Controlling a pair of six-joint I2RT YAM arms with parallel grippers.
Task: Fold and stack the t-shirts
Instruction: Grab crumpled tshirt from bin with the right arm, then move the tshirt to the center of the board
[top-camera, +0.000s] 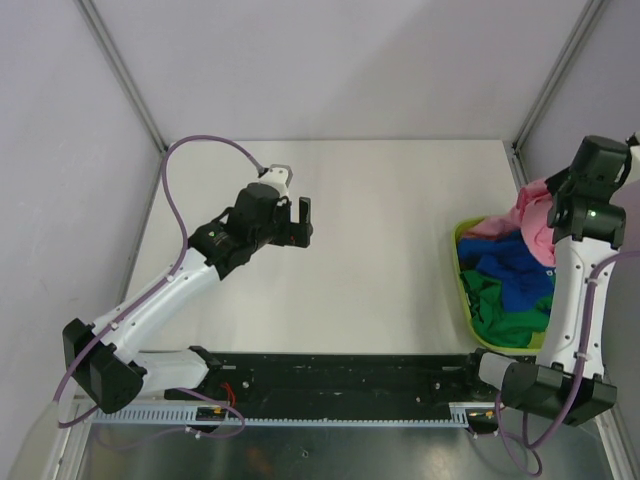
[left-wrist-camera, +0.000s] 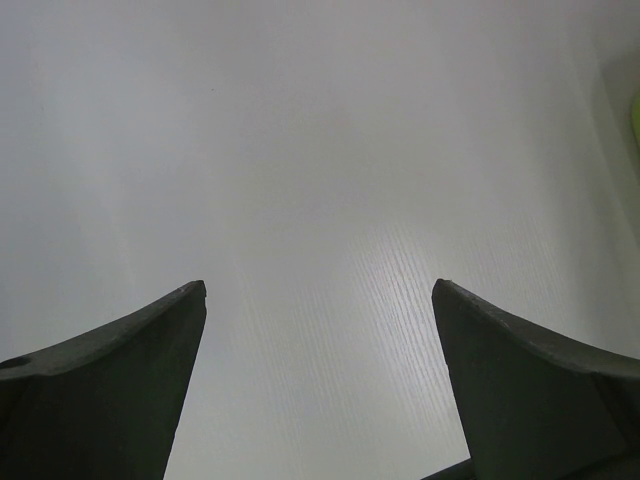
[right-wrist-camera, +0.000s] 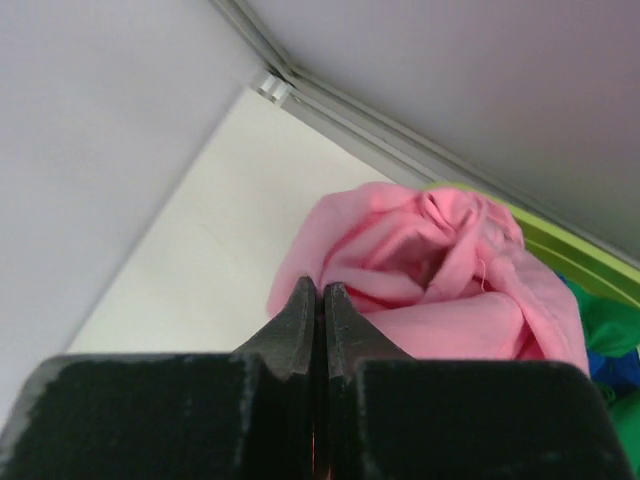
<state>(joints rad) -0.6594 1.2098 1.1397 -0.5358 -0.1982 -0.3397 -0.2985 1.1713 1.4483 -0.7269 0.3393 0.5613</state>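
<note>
Near edge: black mounting rail (top-camera: 340, 372) carries both arm bases

Left gripper (top-camera: 296, 222): jaws spread wide, nothing between them. It hovers over the bare table (top-camera: 390, 250) left of centre, well apart from the clothes

Right side, mid-depth: lime-green tub (top-camera: 461, 268) sits at the table's right edge. Dark green t-shirt (top-camera: 495, 312) lies nearest, royal blue t-shirt (top-camera: 515, 278) behind it, and pink t-shirt (right-wrist-camera: 440, 270) farthest, pulled up above the rim. No shirt is on the table yet

Right gripper (right-wrist-camera: 322, 292): jaws clamped tight, tips holding the pink shirt up above the tub. A thin fold looks caught, though the pinch itself is hidden

Risks, as I judge them:
- shallow pinch lets the fabric slide out on the lift
- pink overlaps blue, so the blue may drag out with it
- the light tub may shift or tip under the pull
- a mid-body grab brings the shirt out bunched and hard to spread

Surface: smooth matte off-white board with faint grain and soft glare

Far: pale grey wall panels (top-camera: 350, 60), metal frame posts (top-camera: 125, 70) at the far corners
</note>
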